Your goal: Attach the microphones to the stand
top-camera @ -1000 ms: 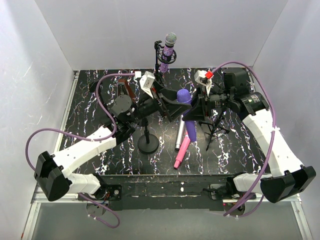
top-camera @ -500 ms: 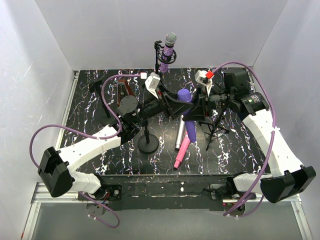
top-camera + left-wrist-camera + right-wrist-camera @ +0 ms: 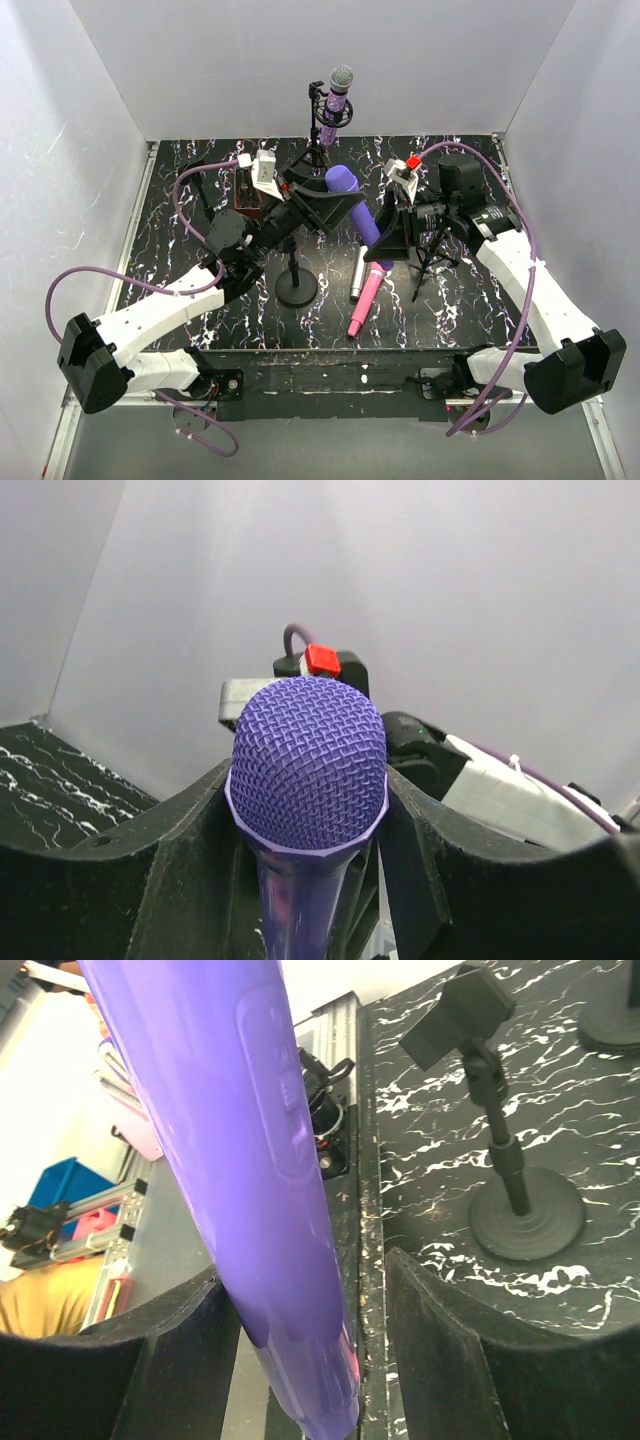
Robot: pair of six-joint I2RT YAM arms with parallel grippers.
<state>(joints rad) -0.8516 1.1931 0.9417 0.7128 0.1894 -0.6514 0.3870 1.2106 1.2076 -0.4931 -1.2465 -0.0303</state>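
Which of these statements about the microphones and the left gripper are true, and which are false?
1. The pink microphone lies on the table. True.
2. The glittery purple microphone also lies on the table. False: it sits upright in the tall stand at the back.
3. The violet microphone is between the left gripper's fingers. True.
4. The silver-grey microphone is clipped in a stand. False: it lies beside the pink one.
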